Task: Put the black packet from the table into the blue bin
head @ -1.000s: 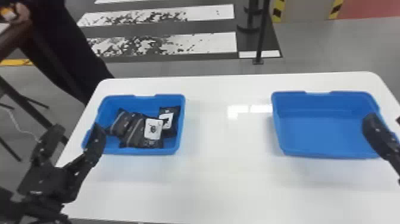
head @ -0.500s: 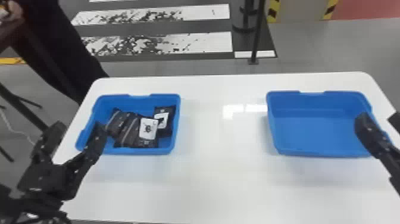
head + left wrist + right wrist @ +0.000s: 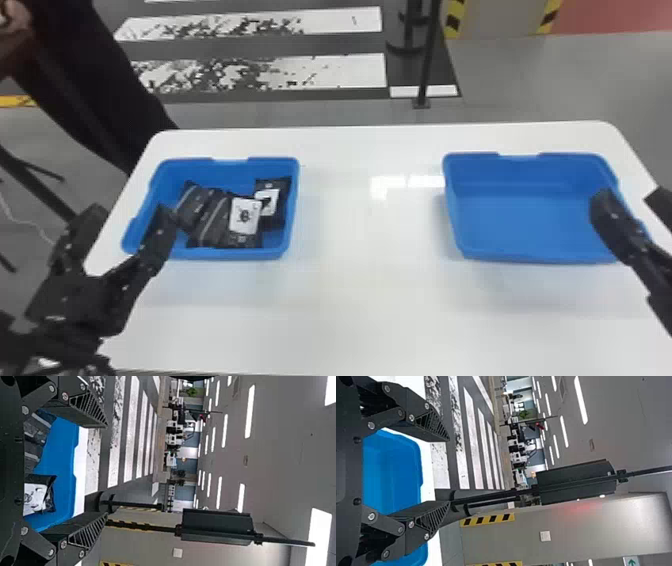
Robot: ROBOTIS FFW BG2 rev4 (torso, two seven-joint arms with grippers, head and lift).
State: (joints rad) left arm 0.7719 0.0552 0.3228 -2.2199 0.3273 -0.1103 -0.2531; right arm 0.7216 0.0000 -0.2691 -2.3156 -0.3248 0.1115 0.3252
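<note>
My left gripper [image 3: 131, 217] stands open at the near left corner of the left blue bin [image 3: 272, 253], holding nothing. Several black packets [image 3: 200, 200] lie in that bin, two of them with white labels. In the left wrist view, the open left gripper [image 3: 107, 471] has a labelled packet [image 3: 49, 494] and the bin [image 3: 65, 455] behind its fingers. The right blue bin [image 3: 532, 215] holds nothing. My right gripper [image 3: 632, 200] is at its right side; the right wrist view shows this gripper [image 3: 449, 471] open, with the bin [image 3: 395, 471] beyond.
Both bins stand on a white table [image 3: 370, 300], with a wide stretch of tabletop between them. A black post [image 3: 427, 60] rises from the floor behind the table's far edge. A dark-clothed person stands beyond the far left corner.
The head view has shifted slightly, so the bins and table sit a little farther left. Both grippers have stayed open, and the packets lie as before.
</note>
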